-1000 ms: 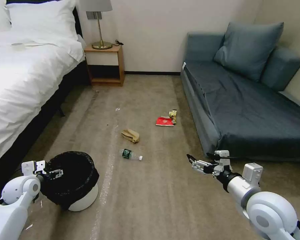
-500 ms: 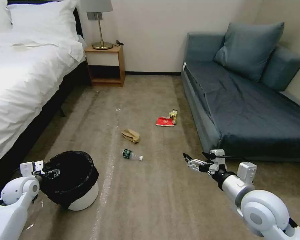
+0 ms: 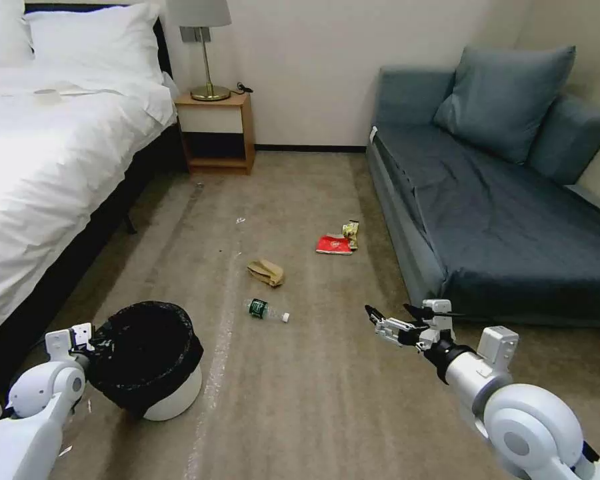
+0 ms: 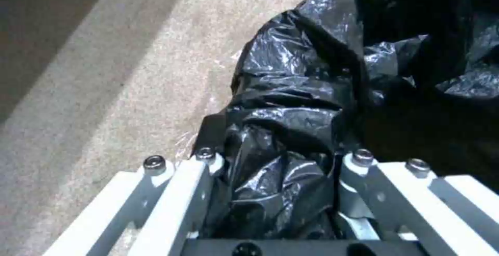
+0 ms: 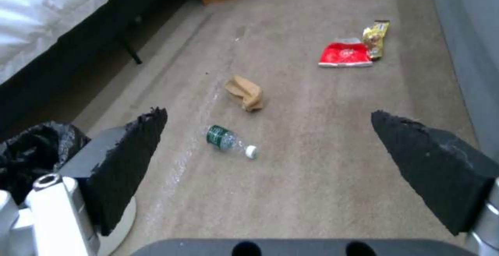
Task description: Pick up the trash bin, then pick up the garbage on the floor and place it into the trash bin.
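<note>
The trash bin (image 3: 155, 373), white with a black bag over its rim, stands on the carpet at the lower left. My left gripper (image 3: 92, 341) is shut on its bagged rim (image 4: 291, 104), one finger on each side. My right gripper (image 3: 390, 312) hangs open above the carpet, right of the litter and apart from it. The garbage lies ahead: a clear bottle (image 3: 267, 310) (image 5: 229, 141), a brown paper bag (image 3: 265, 272) (image 5: 245, 92), a red packet (image 3: 333, 245) (image 5: 344, 53) and a gold wrapper (image 3: 351, 233) (image 5: 376, 37).
A white bed (image 3: 40, 167) runs along the left, with a wooden nightstand (image 3: 219, 130) and lamp at the far wall. A blue sofa (image 3: 500, 207) lines the right side. Open carpet lies between them.
The whole picture has slid slightly right, so the camera moved. My right gripper has drifted a little left, still open. The left gripper has closed on the bin's rim.
</note>
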{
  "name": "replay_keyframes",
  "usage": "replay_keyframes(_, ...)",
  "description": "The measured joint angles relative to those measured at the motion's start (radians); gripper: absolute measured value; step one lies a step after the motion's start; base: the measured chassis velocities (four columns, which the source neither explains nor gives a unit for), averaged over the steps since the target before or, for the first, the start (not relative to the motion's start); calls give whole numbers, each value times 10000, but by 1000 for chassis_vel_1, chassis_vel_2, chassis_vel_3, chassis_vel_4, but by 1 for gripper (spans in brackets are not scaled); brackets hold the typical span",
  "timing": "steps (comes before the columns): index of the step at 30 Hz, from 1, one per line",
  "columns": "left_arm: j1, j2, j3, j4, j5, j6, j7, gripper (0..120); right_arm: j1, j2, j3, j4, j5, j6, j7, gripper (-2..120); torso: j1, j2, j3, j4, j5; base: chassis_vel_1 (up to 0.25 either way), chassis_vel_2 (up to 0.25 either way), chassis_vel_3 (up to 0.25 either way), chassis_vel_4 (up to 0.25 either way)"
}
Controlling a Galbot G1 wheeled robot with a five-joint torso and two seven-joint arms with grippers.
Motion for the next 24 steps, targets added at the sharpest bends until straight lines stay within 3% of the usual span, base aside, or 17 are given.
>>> replay_keyframes(6, -44, -25, 9, -80, 31, -79, 4, 26, -412, -10, 333, 191, -42, 41, 0, 100, 3, -3, 4, 2, -25, 0, 0, 0, 0)
replay_keyframes(13, -8, 336, 197, -345, 552, -291, 238, 26, -1016, 1, 747, 375, -252, 106, -79, 100, 7, -11, 9, -10, -51, 0, 0, 0, 0)
replay_keyframes(19, 182, 708, 81, -568, 1010, -401, 536, 19, -1092, 168, 781, 434, -336, 109, -87, 100, 8, -13, 10, -9, -52, 0, 0, 0, 0)
replay_keyframes(24, 352, 1052, -216, -770, 1511, -622, 748, 8, -1197, 164, 867, 442, -360, 105, -84, 100, 8, -11, 5, -4, -28, 0, 0, 0, 0)
